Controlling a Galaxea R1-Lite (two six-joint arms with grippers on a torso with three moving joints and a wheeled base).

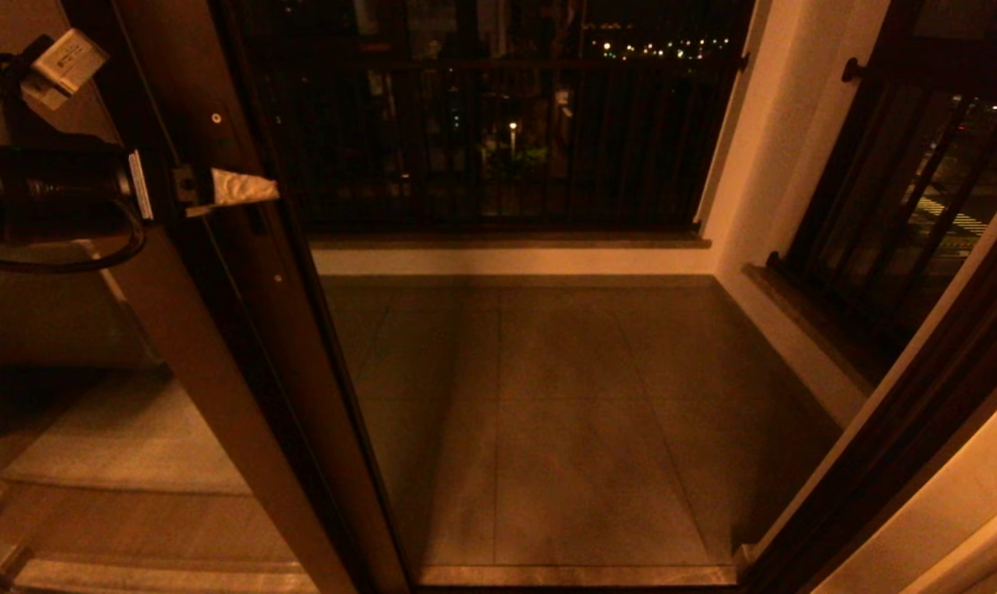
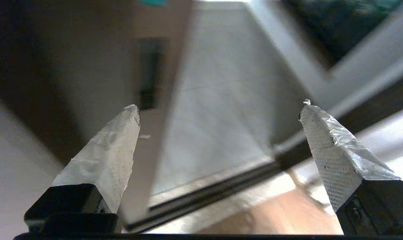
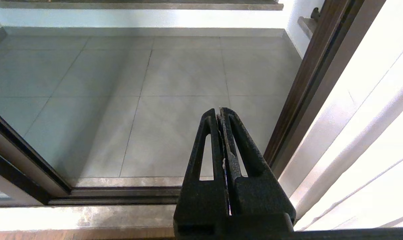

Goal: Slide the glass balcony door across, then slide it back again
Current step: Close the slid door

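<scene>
The glass balcony door (image 1: 243, 330) stands at the left, its dark brown upright edge showing small screws. The doorway to the right of it is open. My left gripper (image 1: 177, 124) is high up at that edge, open, with its white-taped fingers (image 1: 243, 188) spread wide. In the left wrist view the gripper (image 2: 220, 108) straddles the door's edge (image 2: 158, 83), which lies close beside one finger (image 2: 121, 143); nothing is clamped. A dark handle plate (image 2: 149, 71) shows on the frame. My right gripper (image 3: 220, 111) is shut and empty, held back before the doorway, well above the floor.
Beyond the doorway lie the tiled balcony floor (image 1: 548, 412) and a black-barred railing (image 1: 498, 140), with more bars at the right (image 1: 903, 206). The dark right jamb (image 1: 895, 445) and the floor track (image 3: 121, 195) border the opening. A pale curtain (image 3: 371, 133) hangs beside the right gripper.
</scene>
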